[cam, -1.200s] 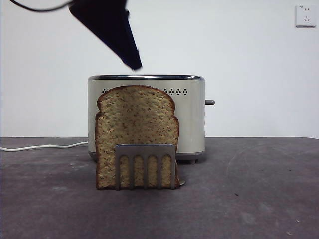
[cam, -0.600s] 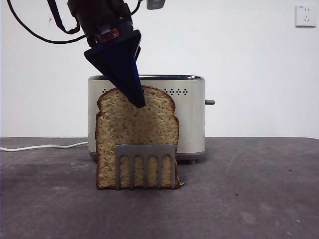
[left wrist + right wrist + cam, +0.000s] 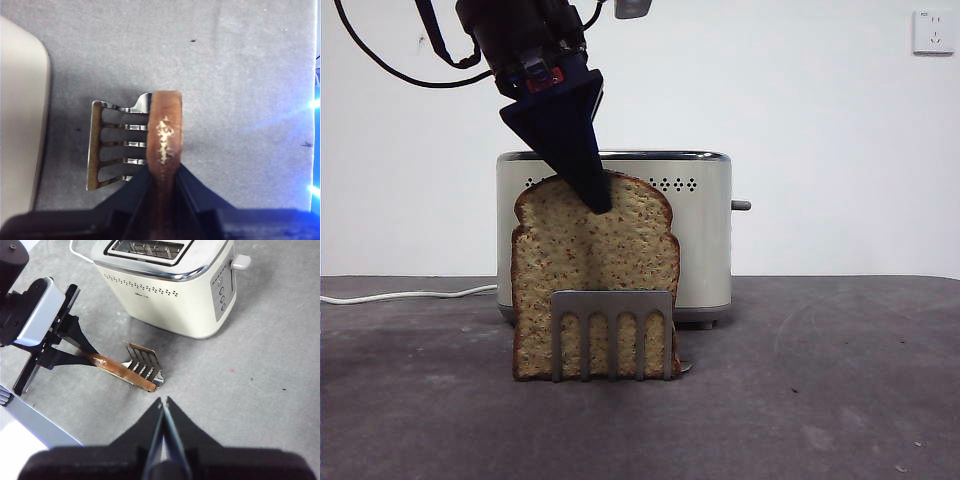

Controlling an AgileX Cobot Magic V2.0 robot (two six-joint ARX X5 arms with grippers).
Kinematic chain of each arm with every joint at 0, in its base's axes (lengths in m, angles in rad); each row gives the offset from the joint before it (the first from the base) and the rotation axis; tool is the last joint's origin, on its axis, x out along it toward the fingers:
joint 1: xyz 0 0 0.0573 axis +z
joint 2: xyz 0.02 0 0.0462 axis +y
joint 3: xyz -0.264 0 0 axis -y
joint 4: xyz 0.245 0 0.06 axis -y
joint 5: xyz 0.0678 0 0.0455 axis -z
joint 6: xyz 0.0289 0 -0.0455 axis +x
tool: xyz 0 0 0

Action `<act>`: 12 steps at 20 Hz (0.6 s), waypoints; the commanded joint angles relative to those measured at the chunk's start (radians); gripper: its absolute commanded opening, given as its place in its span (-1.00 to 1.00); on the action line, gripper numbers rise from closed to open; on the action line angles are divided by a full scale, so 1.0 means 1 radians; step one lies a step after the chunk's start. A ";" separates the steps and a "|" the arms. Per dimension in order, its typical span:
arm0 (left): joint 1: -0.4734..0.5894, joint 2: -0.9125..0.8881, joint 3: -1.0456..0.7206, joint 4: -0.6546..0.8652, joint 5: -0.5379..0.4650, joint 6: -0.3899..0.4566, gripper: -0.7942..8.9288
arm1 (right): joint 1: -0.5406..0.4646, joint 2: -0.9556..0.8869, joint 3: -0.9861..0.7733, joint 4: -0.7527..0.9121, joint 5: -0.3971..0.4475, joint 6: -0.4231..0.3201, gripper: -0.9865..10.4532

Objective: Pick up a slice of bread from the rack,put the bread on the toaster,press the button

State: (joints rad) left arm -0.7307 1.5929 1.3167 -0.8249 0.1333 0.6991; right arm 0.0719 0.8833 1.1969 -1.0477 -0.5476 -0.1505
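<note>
Clearly the pick-up step is in hand: behind the left gripper stands the toaster; between its jaws, clenched on the domed crust, is the slice of bread, seated in the rack below. Next, I judge, comes a straight upward lift. Right gripper waits, closed.

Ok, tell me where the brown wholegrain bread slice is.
The brown wholegrain bread slice stands upright in the silver rack, before the cream toaster, left gripper straddling its crust.

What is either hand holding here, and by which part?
The left hand grips the slice of bread by its top crust edge, the slice standing in the rack. The right hand is shut and holds nothing.
</note>
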 commanded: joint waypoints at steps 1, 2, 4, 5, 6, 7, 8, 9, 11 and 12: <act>-0.003 0.000 0.005 0.004 0.004 0.008 -0.85 | 0.002 0.000 0.000 0.004 -0.003 -0.008 -0.85; -0.003 -0.003 0.014 -0.002 0.003 0.008 -0.85 | 0.002 0.000 0.000 0.004 -0.003 -0.008 -0.85; -0.003 -0.015 0.049 -0.023 0.001 0.008 -0.85 | 0.002 0.000 0.000 0.004 -0.003 -0.008 -0.85; -0.003 -0.022 0.071 -0.032 0.000 0.008 -0.85 | 0.002 0.000 0.000 0.004 -0.003 -0.008 -0.85; -0.003 -0.032 0.099 -0.048 0.000 0.008 -0.85 | 0.002 0.000 0.000 0.004 -0.003 -0.008 -0.85; -0.003 -0.037 0.126 -0.061 0.000 0.008 -0.85 | 0.002 0.000 0.000 0.004 -0.003 -0.008 -0.85; -0.003 -0.041 0.160 -0.088 -0.002 0.008 -0.85 | 0.002 0.000 0.000 0.004 -0.003 -0.008 -0.85; -0.003 -0.042 0.204 -0.125 -0.003 0.008 -0.85 | 0.002 0.000 0.000 0.004 -0.003 -0.008 -0.85; -0.003 -0.042 0.298 -0.193 -0.011 0.008 -0.85 | 0.002 0.000 0.000 0.004 -0.003 -0.009 -0.85; -0.003 -0.042 0.352 -0.216 -0.039 0.008 -0.85 | 0.002 0.000 0.000 0.004 -0.003 -0.009 -0.85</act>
State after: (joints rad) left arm -0.7307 1.5520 1.6508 -1.0473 0.1009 0.6991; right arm 0.0719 0.8833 1.1969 -1.0477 -0.5476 -0.1505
